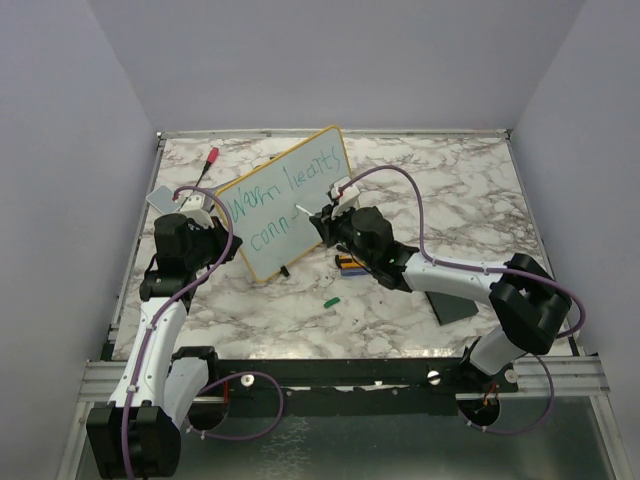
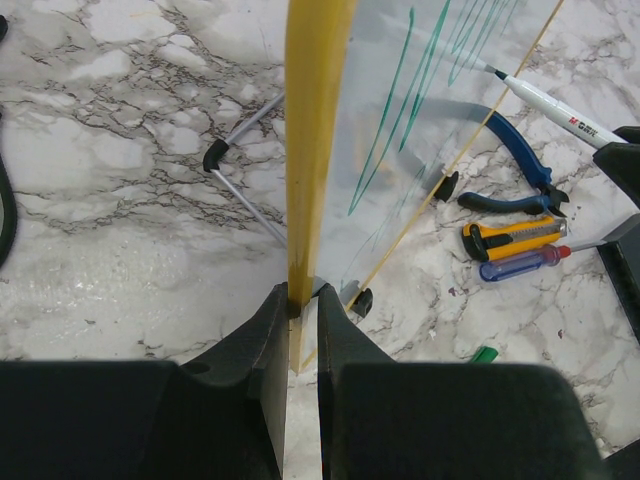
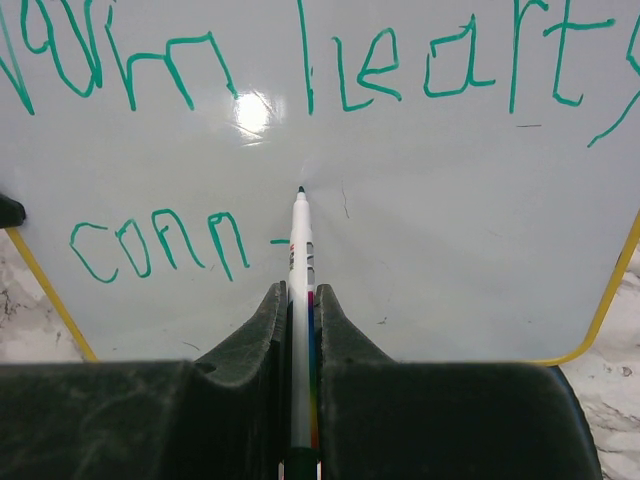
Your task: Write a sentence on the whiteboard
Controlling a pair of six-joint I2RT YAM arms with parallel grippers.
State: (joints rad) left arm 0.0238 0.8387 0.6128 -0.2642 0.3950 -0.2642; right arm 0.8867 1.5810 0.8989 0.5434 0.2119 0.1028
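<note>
Your right gripper (image 3: 300, 300) is pressed together on the marker (image 3: 300, 245). Your left gripper (image 2: 303, 300) pinches the left side of the whiteboard (image 1: 300, 205), which stands left of centre on the table (image 1: 450, 200). The sentence (image 3: 345, 85) reads "Warm hearts conn-", so I judge the last word is not yet finished.

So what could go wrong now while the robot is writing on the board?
1. The left pincer grips the whiteboard only by its yellow edge, so a hard push from the marker in the right pincer might tip or twist it.
2. The marker's tip sits higher than the "conn-" of the unfinished sentence, so the next letter may land crooked or out of line.
</note>
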